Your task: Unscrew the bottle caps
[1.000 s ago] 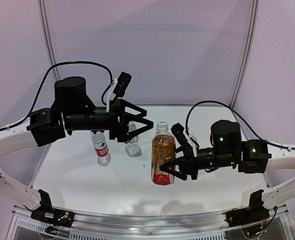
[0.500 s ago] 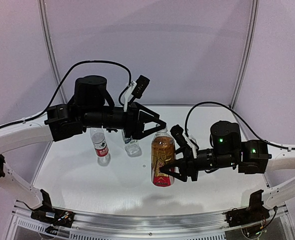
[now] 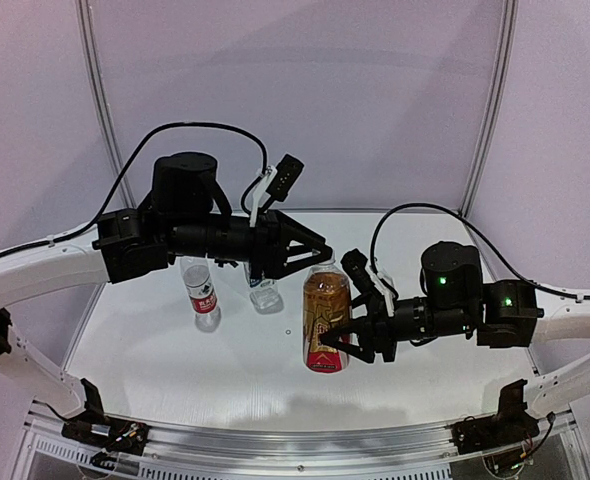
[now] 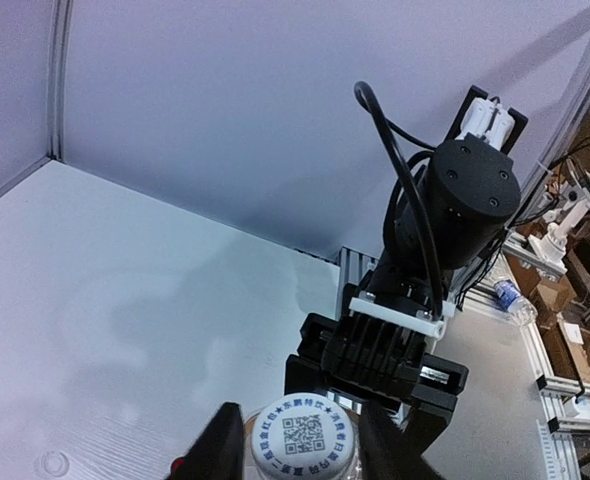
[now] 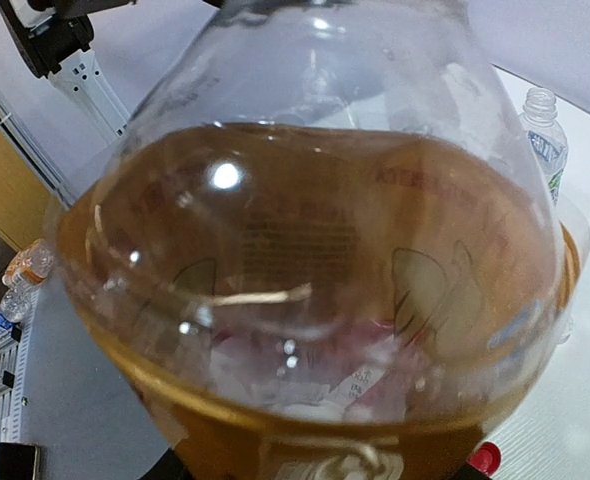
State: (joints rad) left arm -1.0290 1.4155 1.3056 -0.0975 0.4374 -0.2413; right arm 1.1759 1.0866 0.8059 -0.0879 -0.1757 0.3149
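An amber plastic drink bottle (image 3: 324,318) with a red-gold label is held upright above the white surface (image 3: 175,370) at the centre of the top view. The right hand (image 3: 337,340) is clenched on its lower body. The left hand (image 3: 323,258) straddles its round white screw cap (image 4: 303,448), one finger (image 4: 223,450) on each side; I cannot tell whether they press it. To the left stand a clear plastic bottle with a red label (image 3: 204,296) and a clear plastic bottle with a green-blue label (image 3: 266,293).
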